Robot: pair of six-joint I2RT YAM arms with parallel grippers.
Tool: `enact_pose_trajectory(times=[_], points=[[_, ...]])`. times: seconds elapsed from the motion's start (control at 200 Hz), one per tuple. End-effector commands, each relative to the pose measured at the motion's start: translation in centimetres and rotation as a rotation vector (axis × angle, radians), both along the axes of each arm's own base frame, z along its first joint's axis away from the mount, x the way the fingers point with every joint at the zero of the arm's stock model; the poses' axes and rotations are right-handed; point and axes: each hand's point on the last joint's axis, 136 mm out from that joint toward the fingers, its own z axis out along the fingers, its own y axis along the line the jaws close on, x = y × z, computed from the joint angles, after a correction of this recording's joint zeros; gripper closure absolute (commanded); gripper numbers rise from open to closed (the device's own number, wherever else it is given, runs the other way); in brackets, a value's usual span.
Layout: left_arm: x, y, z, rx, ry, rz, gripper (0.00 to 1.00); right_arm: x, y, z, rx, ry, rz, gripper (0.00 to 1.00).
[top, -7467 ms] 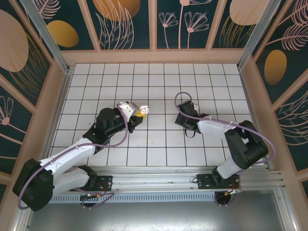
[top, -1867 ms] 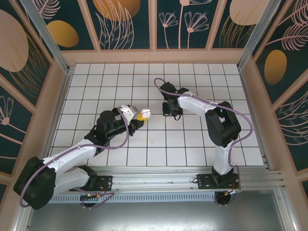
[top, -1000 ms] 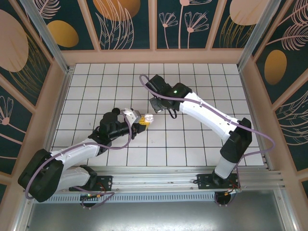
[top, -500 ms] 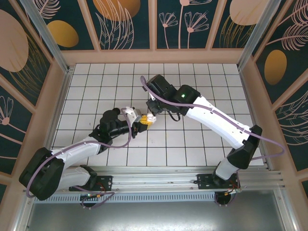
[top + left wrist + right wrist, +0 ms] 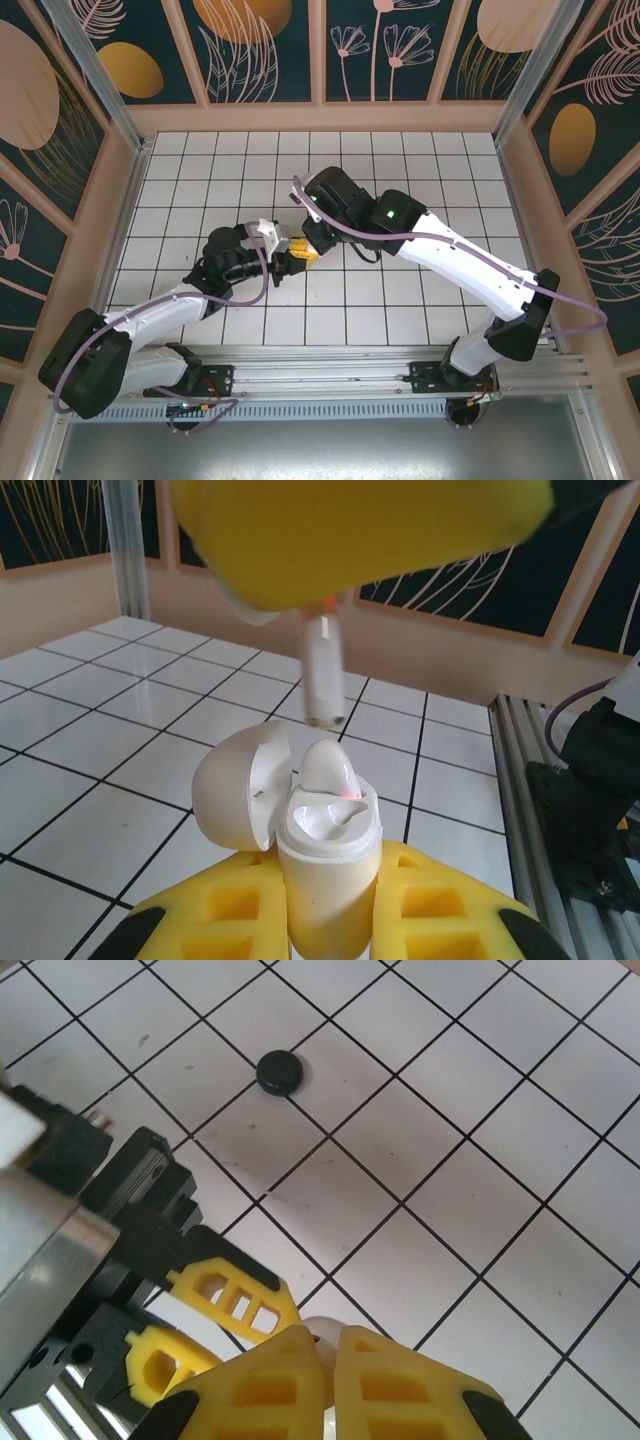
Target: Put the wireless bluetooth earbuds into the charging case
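Your right claw point(image 5: 325, 1348) is pinched nearly closed on the held earbud point(image 5: 322, 665). It grips the top, w/ the stem hanging straight down just above the charging case point(image 5: 325, 870), not touching it. Your left claw point(image 5: 292, 256) is clamped tight round the case body & holds it upright. The lid point(image 5: 240, 798) is flipped open to one side. The seated earbud point(image 5: 326, 768) sits in one socket, w/ a small orange light at its base.

The pads point(image 5: 270, 1390) are matte yellow w/ cut-out windows. Case & buds are smooth glossy white plastic; the case is a rounded cylinder, the lid a dome. The desk point(image 5: 480, 1210) is white square tiles w/ dark grout & a few scuffs. A black round disc point(image 5: 278, 1071) lies flat on it, well apart from both claws.

In the left wrist view the right claw's pads are a yellow blur, cut off at the top edge. In the right wrist view you get just a sliver of white between the pads.

The left arm reaches fwd & rightward. The right arm elbows out right, then its forearm runs back across to centre, wrist tipped down over the left claw.
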Motion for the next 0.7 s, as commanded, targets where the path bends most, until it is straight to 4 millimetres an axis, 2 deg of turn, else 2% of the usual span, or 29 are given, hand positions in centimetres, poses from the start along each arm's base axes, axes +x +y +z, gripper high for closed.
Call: enact_pose_trajectory(times=[0.0, 0.405, 0.691], points=[[-0.5, 0.0, 3.1, -0.075, -0.059, -0.036, 1.0, -0.8, -0.1, 0.9, 0.02, -0.036, 0.029, 0.93], [-1.0, 0.2, 4.1, -0.103, -0.055, -0.051, 1.0, -1.2, -0.9, -0.5, -0.066, -0.079, 0.022, 0.93], [-1.1, 0.1, 4.2, -0.103, -0.046, -0.063, 1.0, -1.0, -1.6, 0.2, -0.067, -0.113, 0.005, 0.94]])
